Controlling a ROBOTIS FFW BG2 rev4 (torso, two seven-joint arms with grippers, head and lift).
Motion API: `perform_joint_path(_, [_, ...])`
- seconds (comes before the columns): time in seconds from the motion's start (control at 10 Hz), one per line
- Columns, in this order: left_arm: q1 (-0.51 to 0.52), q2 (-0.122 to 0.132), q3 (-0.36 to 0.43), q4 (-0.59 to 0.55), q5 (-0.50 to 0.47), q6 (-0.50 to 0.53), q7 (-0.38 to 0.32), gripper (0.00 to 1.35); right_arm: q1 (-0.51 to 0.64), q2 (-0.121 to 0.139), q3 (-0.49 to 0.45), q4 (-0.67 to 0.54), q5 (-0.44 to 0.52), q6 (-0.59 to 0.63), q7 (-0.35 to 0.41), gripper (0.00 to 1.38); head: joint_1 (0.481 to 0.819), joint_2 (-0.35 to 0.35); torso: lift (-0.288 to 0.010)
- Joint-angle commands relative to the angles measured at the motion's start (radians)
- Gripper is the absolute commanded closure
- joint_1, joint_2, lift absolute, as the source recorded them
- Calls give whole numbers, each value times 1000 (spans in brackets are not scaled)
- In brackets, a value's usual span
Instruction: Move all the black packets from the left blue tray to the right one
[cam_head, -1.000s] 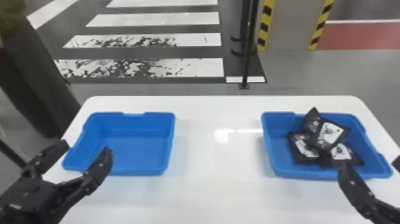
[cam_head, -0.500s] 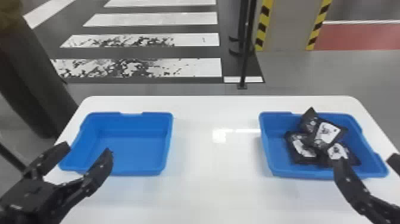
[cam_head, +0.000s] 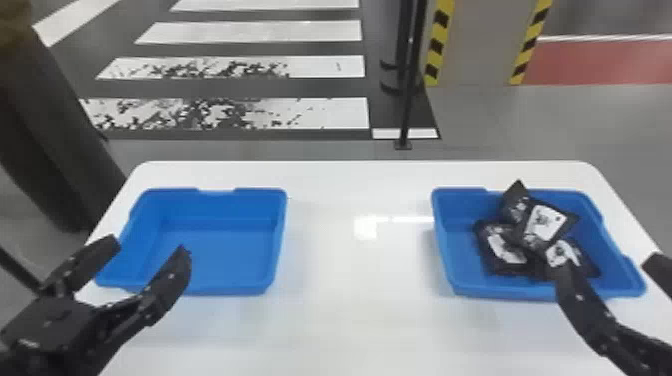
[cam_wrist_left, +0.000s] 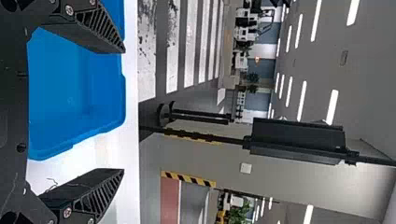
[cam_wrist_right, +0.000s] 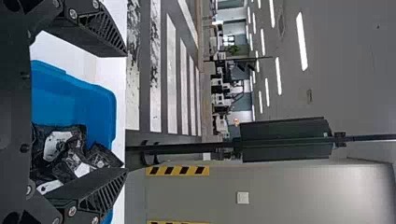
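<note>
Left tool (cam_head: 152, 247), head view: fingers spread, at near left corner of left tray (cam_head: 225, 255). Right tool (cam_head: 604, 266) also spread, at near side of right tray (cam_head: 457, 260), one finger in front of a packet. Black packets (cam_head: 547, 225) piled in right tray, one corner poking past the far rim. Both trays on white table (cam_head: 360, 325), well apart.

Left wrist view: tool (cam_wrist_left: 123, 110) fingers wide apart, left tray seen between and behind them.

Right wrist view: tool (cam_wrist_right: 126, 113) fingers wide apart, packets partly hidden behind one finger.
</note>
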Motion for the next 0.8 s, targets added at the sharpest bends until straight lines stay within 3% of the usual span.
perform_joint_path(0.0, [-5,0,-2,3,0,5,-2,130,-1,0,0,2,-3,0,2,150,695,43,-140])
perform_joint_path(0.7, [-8,-5,-2,15,16,15,-5,130,-14,-2,4,14,-21,0,3,150,695,42,-140])
